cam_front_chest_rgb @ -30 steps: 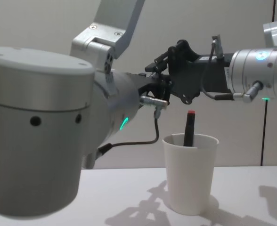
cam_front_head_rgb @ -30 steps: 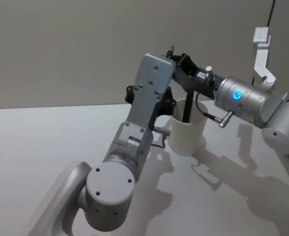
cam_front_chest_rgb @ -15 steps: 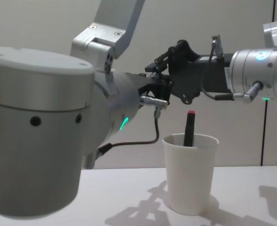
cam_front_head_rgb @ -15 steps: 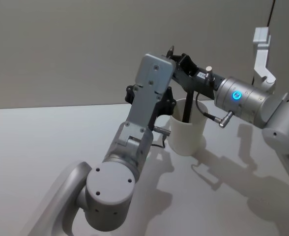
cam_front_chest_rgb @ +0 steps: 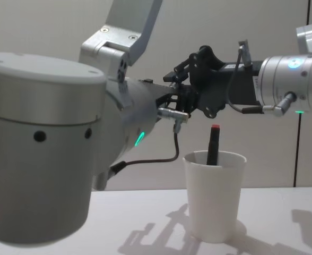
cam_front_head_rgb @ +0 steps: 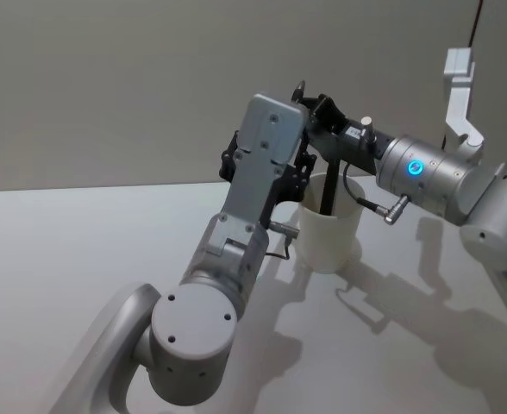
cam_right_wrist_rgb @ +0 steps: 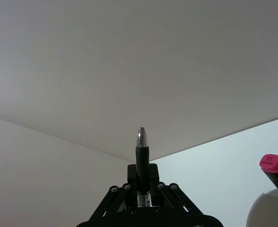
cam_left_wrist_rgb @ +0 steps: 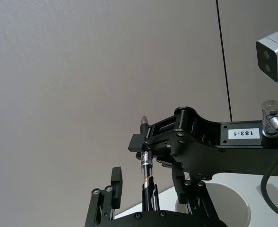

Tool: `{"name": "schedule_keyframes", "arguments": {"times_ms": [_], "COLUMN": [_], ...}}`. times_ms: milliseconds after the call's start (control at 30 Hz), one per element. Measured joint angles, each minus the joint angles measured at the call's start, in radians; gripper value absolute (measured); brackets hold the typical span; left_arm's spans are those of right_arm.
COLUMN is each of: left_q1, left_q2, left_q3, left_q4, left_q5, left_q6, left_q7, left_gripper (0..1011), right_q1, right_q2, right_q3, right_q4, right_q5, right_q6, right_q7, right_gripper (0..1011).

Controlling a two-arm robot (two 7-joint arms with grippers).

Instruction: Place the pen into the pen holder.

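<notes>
A dark pen (cam_left_wrist_rgb: 146,161) with a silver tip (cam_right_wrist_rgb: 142,137) lies about level in my right gripper (cam_right_wrist_rgb: 142,191), which is shut on its barrel. Both grippers meet high above the pen holder (cam_front_chest_rgb: 214,196), a white paper cup (cam_front_head_rgb: 329,233) on the table. My left gripper (cam_left_wrist_rgb: 146,189) is open, its fingers (cam_left_wrist_rgb: 114,182) spread wide on either side of the pen's back end without touching it. In the head view the left wrist housing hides the spot where the grippers meet.
A black marker with a red cap (cam_front_chest_rgb: 213,143) stands inside the cup, and its cap (cam_right_wrist_rgb: 273,164) appears in the right wrist view. The white tabletop (cam_front_head_rgb: 81,250) runs back to a plain grey wall. The left arm's big elbow (cam_front_chest_rgb: 39,149) looms in the near left.
The left gripper's black fingers have spread wider around the pen beside the right gripper. The right arm, the cup and the marker have stayed still.
</notes>
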Motion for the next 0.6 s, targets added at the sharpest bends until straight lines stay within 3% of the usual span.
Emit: {"name": "schedule_keyframes", "arguments": {"times_ms": [167,267,333,433,600], "left_q1": [0.0,0.0,0.0,0.0,0.0], "left_q2": [0.0,0.0,0.0,0.0,0.0], "left_q3": [0.0,0.0,0.0,0.0,0.0], "left_q4": [0.0,0.0,0.0,0.0,0.0], "left_q5": [0.0,0.0,0.0,0.0,0.0], "left_q6": [0.0,0.0,0.0,0.001,0.001], "left_q7": [0.0,0.0,0.0,0.0,0.0], "left_gripper": [793,829,925,991,1001], "right_q1": [0.0,-0.001,-0.004,-0.008,-0.017], "right_q2": [0.001,0.003,0.005,0.008,0.015], "right_q3": [0.0,0.0,-0.001,-0.001,0.0], "right_q4": [-0.002,-0.007,-0.016,-0.024,-0.043], "right_q5": [0.0,-0.002,-0.006,-0.011,-0.024], "right_q6": [-0.008,-0.02,-0.043,-0.062,-0.108], "right_q7": [0.0,-0.002,-0.007,-0.013,-0.026], "right_gripper": [130,130,130,130,130]}}
